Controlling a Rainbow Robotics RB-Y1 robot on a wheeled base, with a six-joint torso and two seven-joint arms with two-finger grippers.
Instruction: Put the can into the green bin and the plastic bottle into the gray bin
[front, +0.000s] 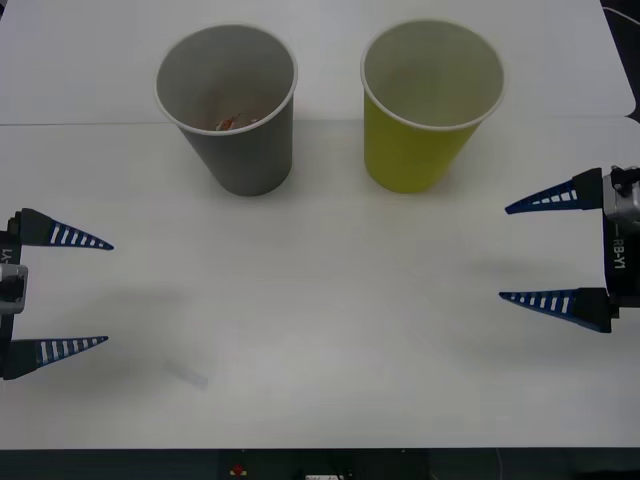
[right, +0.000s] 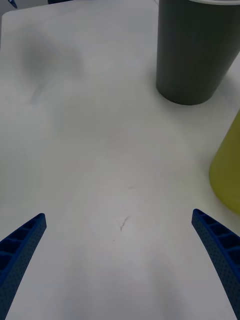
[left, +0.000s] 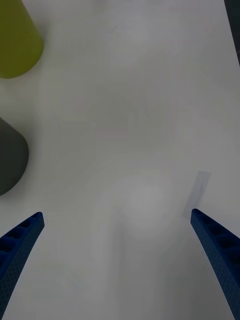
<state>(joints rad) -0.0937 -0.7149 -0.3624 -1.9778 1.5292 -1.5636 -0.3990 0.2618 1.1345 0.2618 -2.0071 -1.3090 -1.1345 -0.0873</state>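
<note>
Front view shows your left gripper (front: 107, 292) parked at the left edge of the table (front: 320, 380), its blue ribbed fingers spread wide and holding nothing. Ahead of it and toward the middle stands the gray bin (front: 228, 108), with something small and reddish-orange lying at its bottom; that is probably the plastic bottle, though too little of it shows to be sure. Beside that bin, closer to your right gripper (front: 502, 252), stands the green bin (front: 428, 105), and I cannot make out whether anything sits inside it. The right gripper waits at the right edge, fingers likewise spread and empty. No can lies on the open table between the two grippers.

What could go wrong for you: both bins look like light, tapered paper cups, narrow at the base and wide at the rolled rim, so they would likely tip or slide at a nudge from a fingertip. They stand just beside each other without touching, so knocking one would probably disturb the other and spill its contents.

The table is a smooth, matte white surface offering little grip. In the left wrist view a faint pale strip, perhaps tape, lies flat near one finger (left: 215, 250).
</note>
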